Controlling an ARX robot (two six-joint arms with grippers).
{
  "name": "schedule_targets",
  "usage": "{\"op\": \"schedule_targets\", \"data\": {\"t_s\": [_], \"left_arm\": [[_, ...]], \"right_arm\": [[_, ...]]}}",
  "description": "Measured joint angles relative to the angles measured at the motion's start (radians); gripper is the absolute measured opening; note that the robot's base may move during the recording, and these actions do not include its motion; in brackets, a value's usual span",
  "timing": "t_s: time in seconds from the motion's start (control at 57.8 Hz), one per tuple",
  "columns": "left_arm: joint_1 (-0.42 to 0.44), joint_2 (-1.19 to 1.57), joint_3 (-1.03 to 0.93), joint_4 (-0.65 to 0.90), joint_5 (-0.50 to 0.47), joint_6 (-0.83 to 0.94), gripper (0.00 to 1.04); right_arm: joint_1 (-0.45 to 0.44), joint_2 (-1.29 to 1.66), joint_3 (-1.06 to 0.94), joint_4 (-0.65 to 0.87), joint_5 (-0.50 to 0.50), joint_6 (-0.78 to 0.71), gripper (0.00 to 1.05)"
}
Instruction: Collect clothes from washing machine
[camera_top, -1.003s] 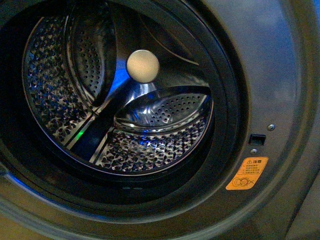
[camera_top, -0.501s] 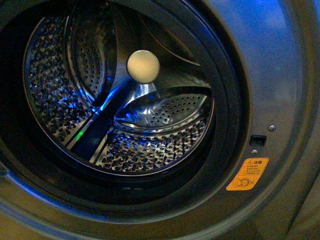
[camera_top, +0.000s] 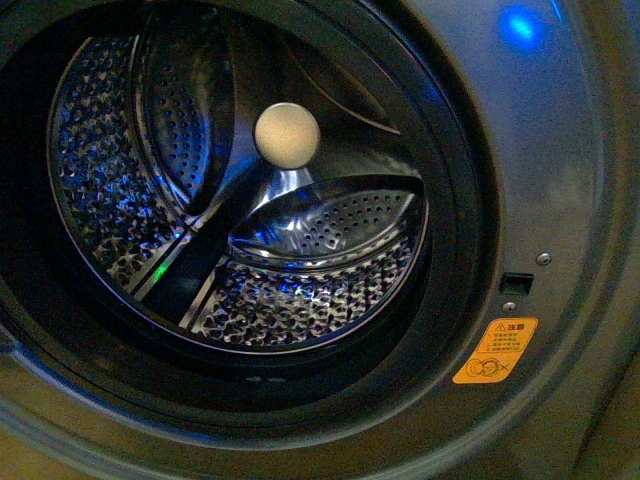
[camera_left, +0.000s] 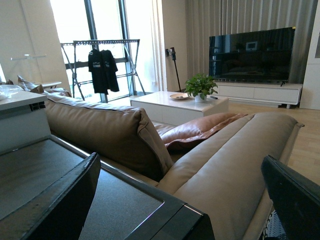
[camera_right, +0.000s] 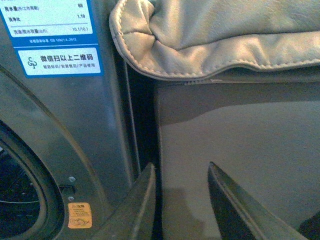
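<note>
The washing machine (camera_top: 560, 150) fills the front view, its round opening showing the perforated steel drum (camera_top: 300, 300) with a cream centre disc (camera_top: 287, 135). No clothes show in the drum. Neither gripper appears in the front view. In the right wrist view my right gripper (camera_right: 182, 200) is open and holds nothing, beside the washing machine (camera_right: 65, 130) front panel near its orange sticker (camera_right: 80, 215). My left gripper (camera_left: 180, 200) is open wide and holds nothing, above a dark grey flat top (camera_left: 75, 185) next to a beige sofa (camera_left: 225, 170).
A beige cushion (camera_right: 215, 35) overhangs a grey flat panel (camera_right: 235, 130) right of the machine. Beyond the sofa are a white coffee table (camera_left: 175, 105), a TV (camera_left: 252, 52) and a drying rack (camera_left: 102, 62) with a black shirt.
The blue glow inside the drum has faded, and a blue light spot now sits on the panel at the upper right. The view has barely shifted.
</note>
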Motion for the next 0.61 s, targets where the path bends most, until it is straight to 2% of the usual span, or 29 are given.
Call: {"op": "schedule_targets", "data": {"t_s": [0.121,0.19,0.277,0.294,0.38,0.467,0.605], "left_arm": [[0.007,0.007,0.045,-0.065,-0.041,-0.023,0.98],[0.029,0.009,0.083,-0.161,-0.105,-0.053,0.98],[0.075,-0.014,0.093,-0.269,-0.189,-0.100,0.98],[0.098,-0.048,0.047,-0.315,-0.243,-0.119,0.98],[0.164,-0.182,-0.159,-0.326,-0.351,-0.173,0.98],[0.225,-0.323,-0.371,-0.286,-0.393,-0.225,0.98],[0.249,-0.440,-0.539,-0.230,-0.398,-0.253,0.98]], "right_arm": [[0.000,-0.041,-0.055,0.014,0.004,-0.005,0.12],[0.000,-0.062,-0.084,0.018,0.003,-0.011,0.01],[0.000,-0.087,-0.115,0.019,0.004,-0.011,0.02],[0.000,-0.093,-0.122,0.020,0.004,-0.011,0.02],[0.000,-0.118,-0.145,0.020,0.005,-0.011,0.02],[0.000,-0.141,-0.165,0.020,0.004,-0.011,0.02],[0.000,-0.173,-0.189,0.017,0.003,-0.011,0.02]]}}
